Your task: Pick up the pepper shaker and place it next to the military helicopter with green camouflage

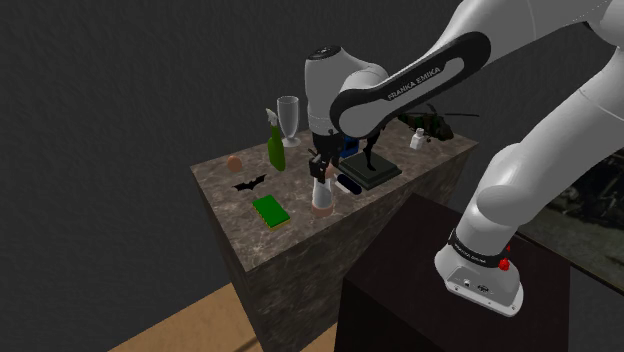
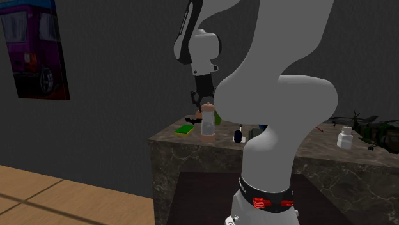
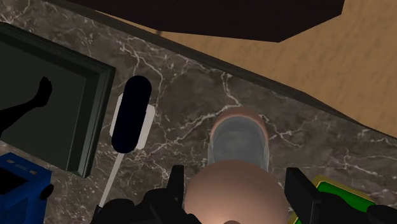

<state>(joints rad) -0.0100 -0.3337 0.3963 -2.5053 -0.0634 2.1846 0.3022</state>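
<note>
The pepper shaker [image 1: 322, 195] [image 2: 208, 124] is a clear cylinder with a tan rounded cap, standing upright near the front edge of the marble table [image 1: 240, 235]. My black gripper [image 1: 322, 170] [image 2: 206, 102] [image 3: 238, 181] comes down on it from above. In the wrist view its two fingers [image 3: 178, 184] are open on either side of the cap, with the shaker's glass body [image 3: 236, 146] below. The green camouflage helicopter [image 1: 430, 120] [image 2: 374, 131] rests at the far end of the table, well away from the gripper.
A green sponge [image 1: 270, 211] [image 2: 185, 130] lies beside the shaker. A green spray bottle [image 1: 275, 145], a wine glass [image 1: 289, 118], a black bat shape [image 1: 250, 183], a dark base with a figure [image 1: 370, 168] and a black brush [image 3: 130, 114] crowd the table. A small white bottle [image 1: 418, 140] stands by the helicopter.
</note>
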